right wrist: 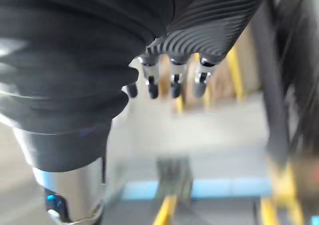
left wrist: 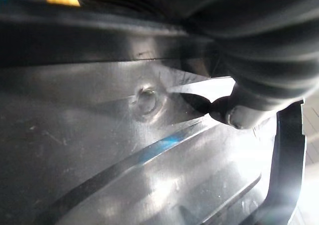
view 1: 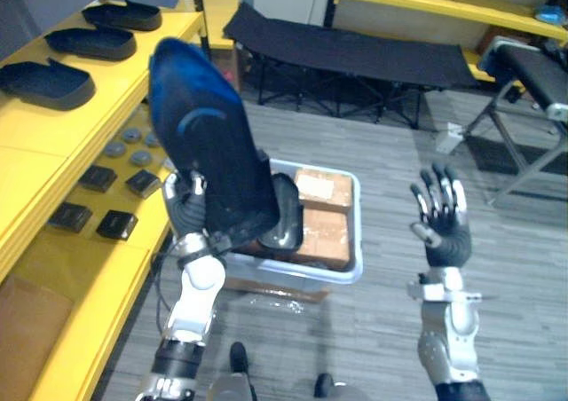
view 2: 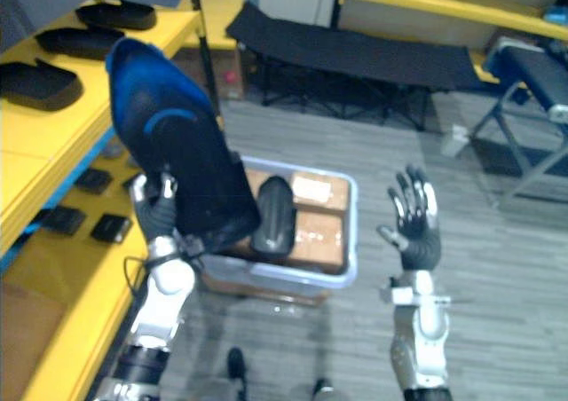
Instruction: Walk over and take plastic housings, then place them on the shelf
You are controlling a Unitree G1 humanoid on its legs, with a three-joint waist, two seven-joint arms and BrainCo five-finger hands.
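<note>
My left hand (view 1: 186, 213) is shut on the lower end of a large dark plastic housing (view 1: 209, 144), holding it upright above the left edge of a white bin (view 1: 353, 272). Its grey inner surface (left wrist: 124, 150) shows close up in the left wrist view, with one fingertip (left wrist: 239, 116) against it. A second dark housing (view 1: 286, 213) lies in the bin on brown boxes. Three more housings (view 1: 44, 83) rest on the yellow shelf (view 1: 35, 161) at my left. My right hand (view 1: 444, 219) is raised to the right of the bin, open and holding nothing, its fingers (right wrist: 172, 83) straight.
Small black parts (view 1: 115, 224) and grey discs lie on the lower yellow shelf level. A black folding cot (view 1: 346, 55) stands behind the bin. A padded bench (view 1: 532, 73) is at the far right. Grey floor stretches right of the bin.
</note>
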